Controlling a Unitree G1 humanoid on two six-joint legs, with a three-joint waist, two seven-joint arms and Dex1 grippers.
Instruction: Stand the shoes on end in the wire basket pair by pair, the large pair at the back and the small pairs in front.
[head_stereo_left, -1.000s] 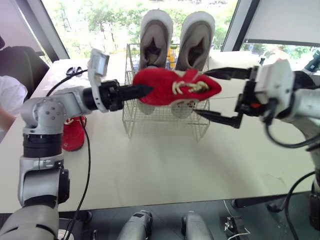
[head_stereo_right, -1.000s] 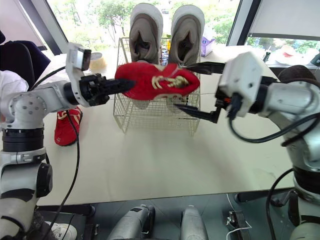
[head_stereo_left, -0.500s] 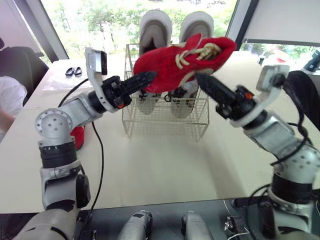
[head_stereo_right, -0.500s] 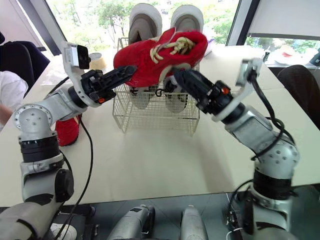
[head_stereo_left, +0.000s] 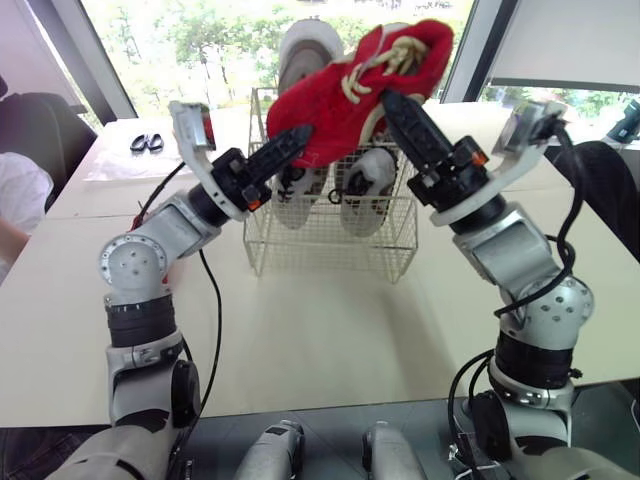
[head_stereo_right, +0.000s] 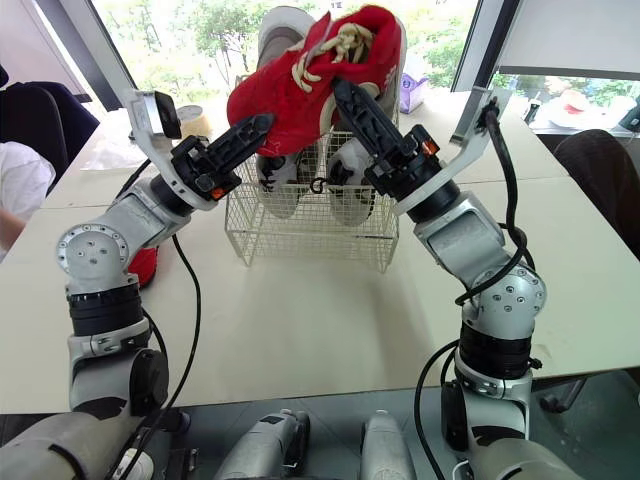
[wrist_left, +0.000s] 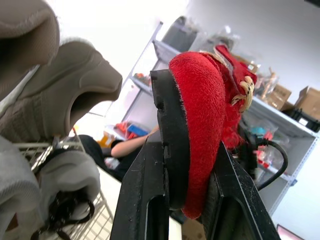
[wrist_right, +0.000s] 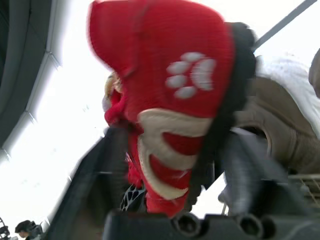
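So the red shoe (head_stereo_left: 365, 75) is up in the air right over the basket (head_stereo_left: 330, 240), tilted, heel end highest, laces facing the camera. Left fingers (head_stereo_left: 285, 148) are clamped on its lower end, one on the sole and one on the fuzzy upper. Right fingers (head_stereo_left: 405, 110) are closing on it from the other side, across the paw-print sole. The grey pair (head_stereo_right: 280, 40) stands on end at the back of the basket, right behind the red one. The other red shoe (head_stereo_right: 143, 268) lies on the bench (head_stereo_left: 330, 330) off to the left, partly hidden by the left arm.
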